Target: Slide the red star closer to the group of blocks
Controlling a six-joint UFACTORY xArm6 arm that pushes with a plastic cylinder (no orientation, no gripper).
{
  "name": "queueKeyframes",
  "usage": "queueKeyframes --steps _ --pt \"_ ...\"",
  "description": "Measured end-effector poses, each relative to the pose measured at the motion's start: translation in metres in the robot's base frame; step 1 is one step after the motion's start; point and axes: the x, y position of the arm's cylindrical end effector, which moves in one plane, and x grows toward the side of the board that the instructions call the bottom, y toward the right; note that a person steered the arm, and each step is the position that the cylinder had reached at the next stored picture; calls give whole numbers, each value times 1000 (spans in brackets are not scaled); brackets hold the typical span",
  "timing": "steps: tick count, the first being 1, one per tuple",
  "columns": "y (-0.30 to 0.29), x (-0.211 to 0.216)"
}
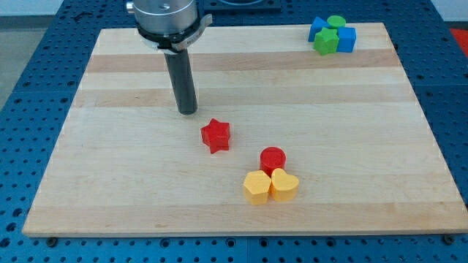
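Red star point(216, 135) sits mid-bench point(351, 168), apart from the red cylinder point(273, 158), yellow hexagon-like block point(257, 188) and yellow heart point(284, 185) clustered toward the view's bottom-right. Bare wood between them. Blue and green blocks point(331, 34) far at top-right. My tip point(188, 112), a bare rod end effector holding nothing, stands near the star's upper-left, not touching.
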Motion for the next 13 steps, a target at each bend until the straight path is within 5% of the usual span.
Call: queueKeyframes --steps 2,5,13 --pt "21 40" --pt "69 40" --pt "75 75"
